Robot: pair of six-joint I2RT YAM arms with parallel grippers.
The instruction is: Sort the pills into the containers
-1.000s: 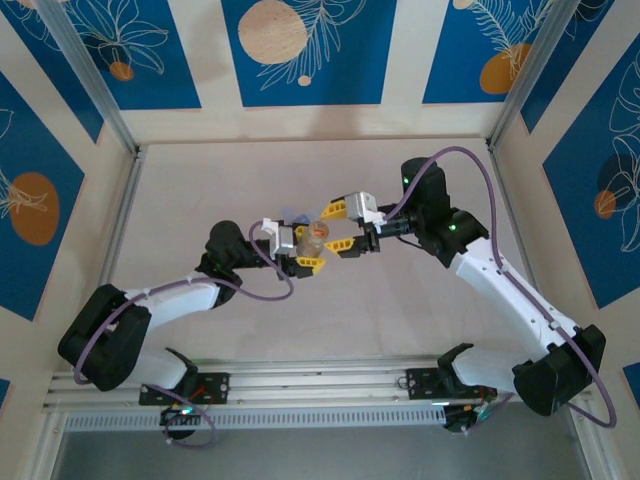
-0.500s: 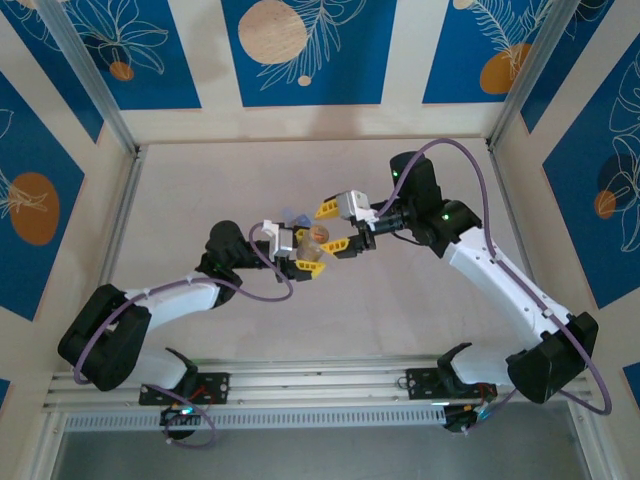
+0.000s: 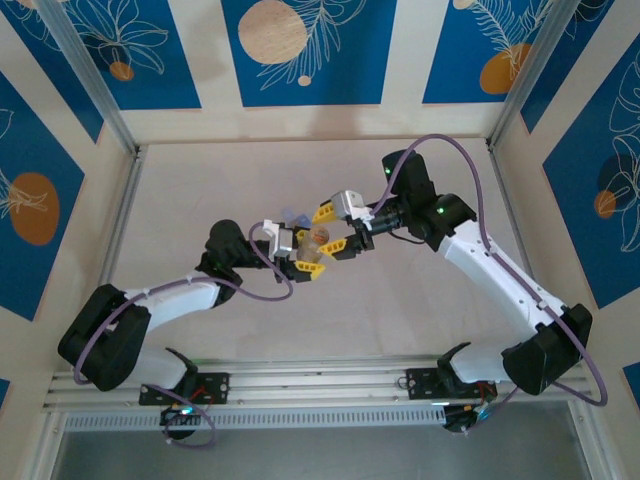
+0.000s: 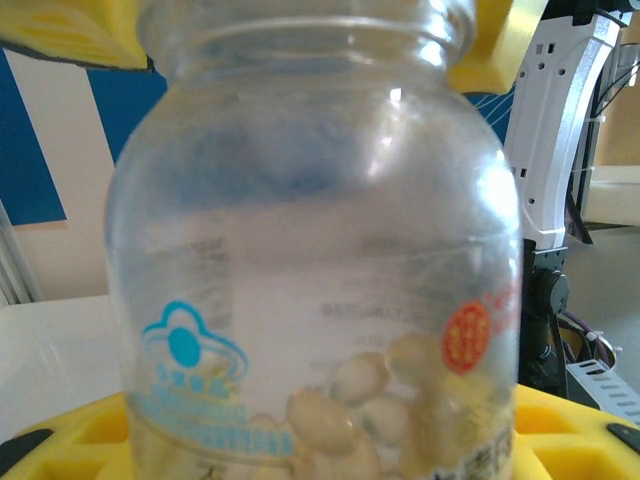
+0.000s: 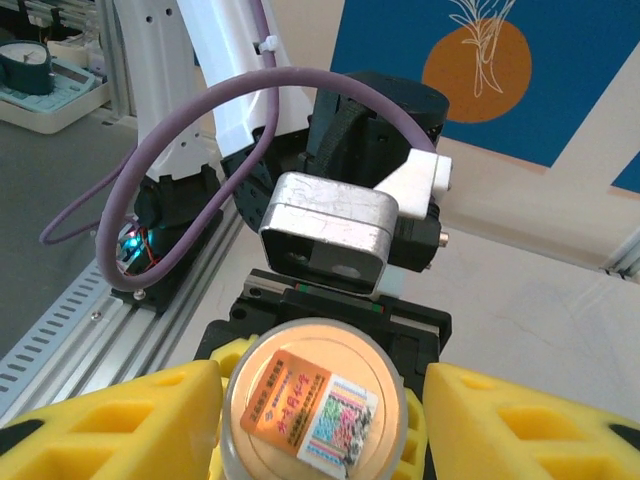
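Pills [image 4: 350, 400], pale tan ovals, lie heaped in the bottom of a clear bottle [image 4: 315, 250] held in the air above the table. The left gripper [image 3: 306, 252] is clenched on the bottle. Its side carries a blue cloud-shaped logo [image 4: 185, 345] over blue print too blurred to read, and a round red-orange seal [image 4: 467, 335]. The right gripper [image 5: 320, 375] has a yellow finger on either side of the cap [image 5: 345, 350]; whether it squeezes I cannot tell. An orange sticker [image 5: 285, 395] with tiny unreadable writing sits on the cap
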